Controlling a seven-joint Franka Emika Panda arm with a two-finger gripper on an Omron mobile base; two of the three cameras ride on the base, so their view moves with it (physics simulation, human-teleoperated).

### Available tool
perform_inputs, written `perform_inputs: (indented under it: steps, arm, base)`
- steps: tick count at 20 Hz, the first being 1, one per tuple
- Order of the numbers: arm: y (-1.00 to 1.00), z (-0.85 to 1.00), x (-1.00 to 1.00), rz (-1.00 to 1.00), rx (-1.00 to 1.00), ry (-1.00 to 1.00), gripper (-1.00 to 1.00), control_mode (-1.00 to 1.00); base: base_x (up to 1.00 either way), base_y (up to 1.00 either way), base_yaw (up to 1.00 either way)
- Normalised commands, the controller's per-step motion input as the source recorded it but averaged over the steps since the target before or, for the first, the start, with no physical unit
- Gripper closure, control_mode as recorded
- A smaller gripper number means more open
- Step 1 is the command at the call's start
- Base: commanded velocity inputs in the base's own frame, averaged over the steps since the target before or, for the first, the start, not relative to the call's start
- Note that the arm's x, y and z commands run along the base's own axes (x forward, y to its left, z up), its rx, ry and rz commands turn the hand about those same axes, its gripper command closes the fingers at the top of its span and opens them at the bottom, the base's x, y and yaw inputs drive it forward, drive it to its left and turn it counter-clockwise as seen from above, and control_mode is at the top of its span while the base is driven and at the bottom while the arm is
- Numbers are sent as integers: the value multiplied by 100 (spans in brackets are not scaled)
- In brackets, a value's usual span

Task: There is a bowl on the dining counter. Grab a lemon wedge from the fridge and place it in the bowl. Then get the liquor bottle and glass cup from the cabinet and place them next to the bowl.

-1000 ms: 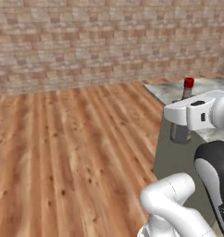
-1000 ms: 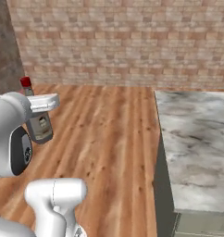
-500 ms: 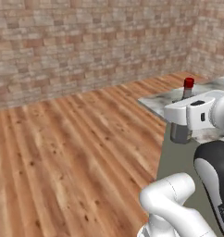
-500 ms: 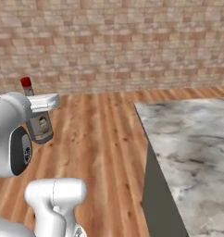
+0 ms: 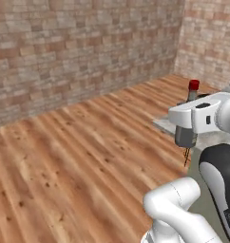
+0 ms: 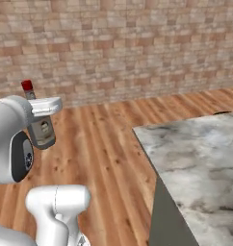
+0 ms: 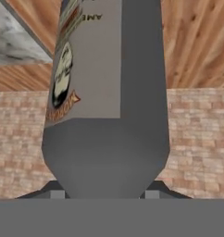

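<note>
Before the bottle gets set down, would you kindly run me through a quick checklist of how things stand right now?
1. Liquor bottle held in the pincer: ok, its grey body sits between the fingertips.
2. Red cap on the bottle: ok.
3. Marble counter within view: ok, ahead and to the right.
4. Bowl located: cannot tell.
5. Bare counter near its edge: ok.
6. Bottle upright: ok, cap stands above the hand.

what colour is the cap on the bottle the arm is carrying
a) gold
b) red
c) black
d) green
b, the bottle held in the end effector has a red cap sticking up above the arm, seen in both base views.
</note>
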Motion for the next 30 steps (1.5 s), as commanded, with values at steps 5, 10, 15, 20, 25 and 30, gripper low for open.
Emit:
perform_inputs:
  steps: [5,10,15,20,25,30]
  arm:
    - [0,0,0,0,0,0,100,100]
    - [0,0,0,0,0,0,100,100]
    - [0,0,0,0,0,0,100,100]
    - [0,0,0,0,0,0,100,100]
    - [0,0,0,0,0,0,100,100]
    - [0,0,0,0,0,0,100,100]
  base:
    - [100,64,-30]
    - [100,68,-39]
    - [100,88,-45]
    - [100,61,-49]
    - [100,54,-54]
    - [100,59,-57]
